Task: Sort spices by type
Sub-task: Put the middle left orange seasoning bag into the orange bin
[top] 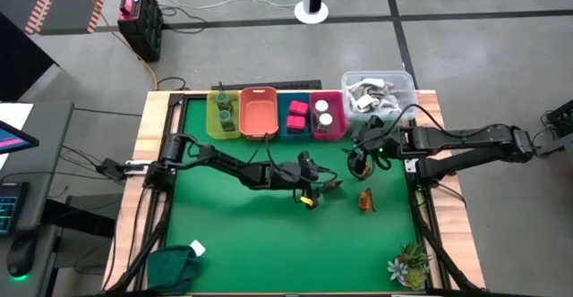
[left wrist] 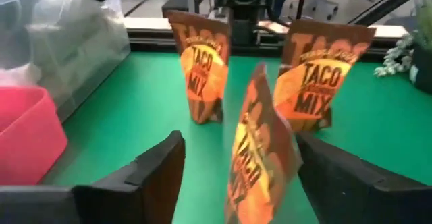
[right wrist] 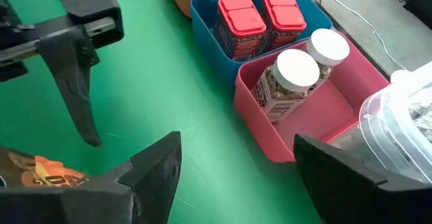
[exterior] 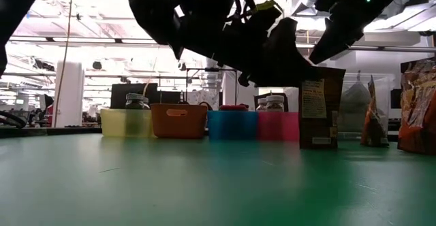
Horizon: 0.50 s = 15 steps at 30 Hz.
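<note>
Three brown-orange taco mix pouches are on the green table. One pouch [left wrist: 260, 156] stands tilted between the open fingers of my left gripper [left wrist: 236, 183], which is at the table's middle [top: 322, 187]. Two more pouches [left wrist: 201, 65] [left wrist: 317, 72] stand upright on their bases beyond it; one of them shows in the high view [top: 366, 200]. My right gripper [right wrist: 236, 177] is open and empty, right of the bins and above the table [top: 361, 154]. White-capped jars [right wrist: 293, 82] stand in the pink bin, pink-red packets [right wrist: 239, 25] in the blue bin, and dark green jars [top: 224, 109] in the yellow bin.
A row of bins runs along the far edge: yellow [top: 213, 123], orange [top: 258, 116], which holds nothing, blue [top: 296, 131] and pink [top: 328, 134]. A clear tub [top: 376, 91] stands at the far right. A spiky plant [top: 410, 263] is at the near right and a dark green cloth [top: 175, 266] at the near left.
</note>
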Motion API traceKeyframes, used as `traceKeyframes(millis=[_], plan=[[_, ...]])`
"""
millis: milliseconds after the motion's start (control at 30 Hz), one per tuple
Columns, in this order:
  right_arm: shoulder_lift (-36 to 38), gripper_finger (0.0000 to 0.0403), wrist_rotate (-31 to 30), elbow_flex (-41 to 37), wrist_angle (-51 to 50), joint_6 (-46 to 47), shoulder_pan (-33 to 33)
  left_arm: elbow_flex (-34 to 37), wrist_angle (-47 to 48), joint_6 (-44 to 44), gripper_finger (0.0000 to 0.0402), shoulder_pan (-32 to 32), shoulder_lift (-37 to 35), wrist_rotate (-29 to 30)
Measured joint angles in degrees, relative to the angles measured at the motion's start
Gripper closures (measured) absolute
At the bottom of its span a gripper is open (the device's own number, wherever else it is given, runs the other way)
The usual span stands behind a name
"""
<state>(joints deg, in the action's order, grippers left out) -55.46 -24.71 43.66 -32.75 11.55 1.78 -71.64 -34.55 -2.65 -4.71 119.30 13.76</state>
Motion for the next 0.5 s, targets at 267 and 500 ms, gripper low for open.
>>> traceKeyframes(millis=[267,500], plan=[[0.00,0.0093,-0.02,0.00,0.02,-0.46,0.00,0.00,0.55,2.15,0.0326,0.11,-0.01,-1.59],[0.00,0.0093,-0.04,0.00,0.00,-0.46,-0.04,0.02,6.61,4.38,0.0399,0.73,-5.18,-5.77]])
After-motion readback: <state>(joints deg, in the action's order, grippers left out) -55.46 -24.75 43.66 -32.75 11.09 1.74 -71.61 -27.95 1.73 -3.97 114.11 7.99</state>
